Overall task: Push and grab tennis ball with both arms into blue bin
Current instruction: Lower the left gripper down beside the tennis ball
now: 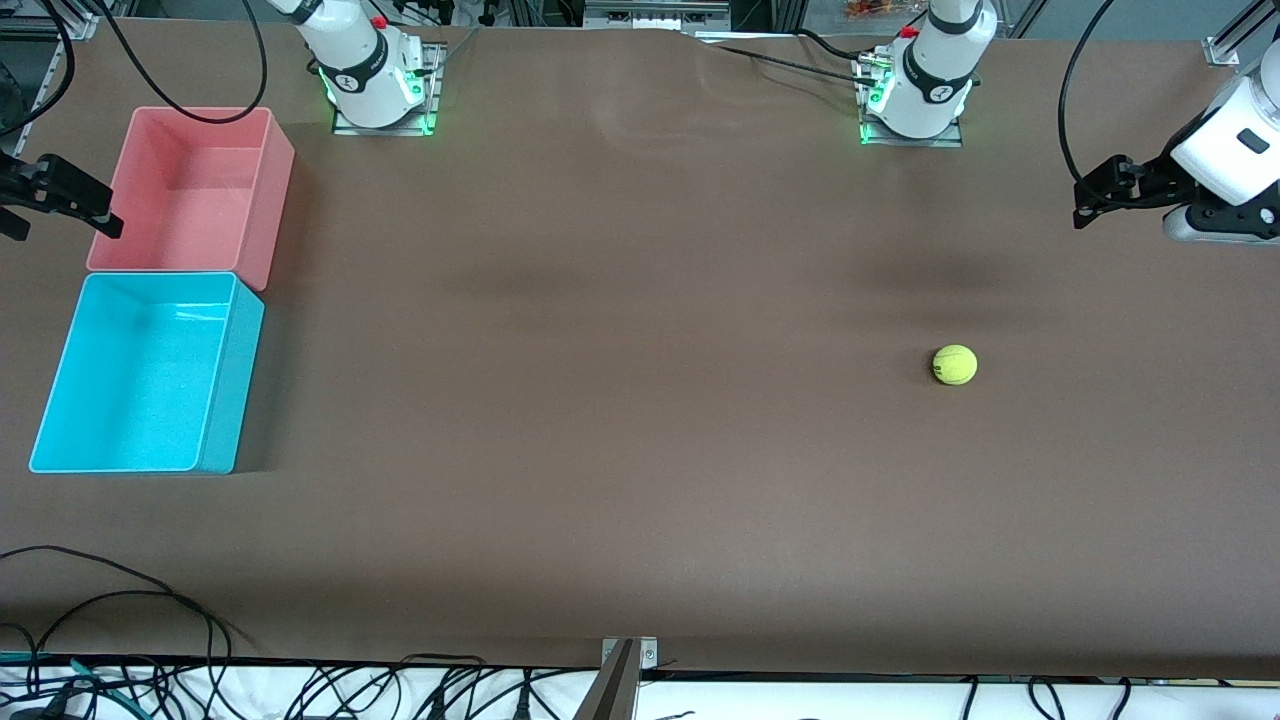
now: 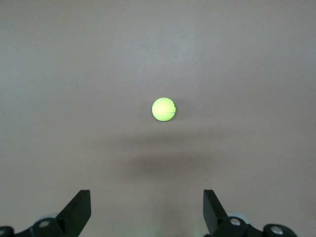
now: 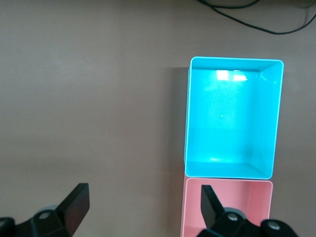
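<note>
We see the ball (image 1: 954, 364) lying alone on the bare brown table (image 1: 620, 400), toward the left arm's end, nearer to the front camera than the left arm's base (image 1: 915, 95) and well apart from both bins. The blue bin (image 1: 60, 370) sits at the right arm's end of the table with nothing in it, and the pink bin (image 1: 280, 200) touches its edge, farther from the front camera. The left gripper (image 1: 1085, 205) hangs in the air over the left arm's end of the table, at the edge of the front view, gripping nothing. In the left wrist view its fingers (image 2: 76, 212) stand spread wide, with the ball (image 2: 164, 109) on the table below and centred between them, well clear of both tips; a soft shadow lies on the table between the ball and the fingers. The right gripper (image 1: 95, 215) hangs over the inner rim of the pink bin, at the right arm's end of the table. Its fingers (image 3: 74, 207) are spread wide too and hold nothing; its wrist view looks down on the blue bin (image 3: 276, 118) and part of the pink bin (image 3: 192, 207) beside it. Black cables (image 1: 110, 600) trail along the table edge nearest the front camera.
</note>
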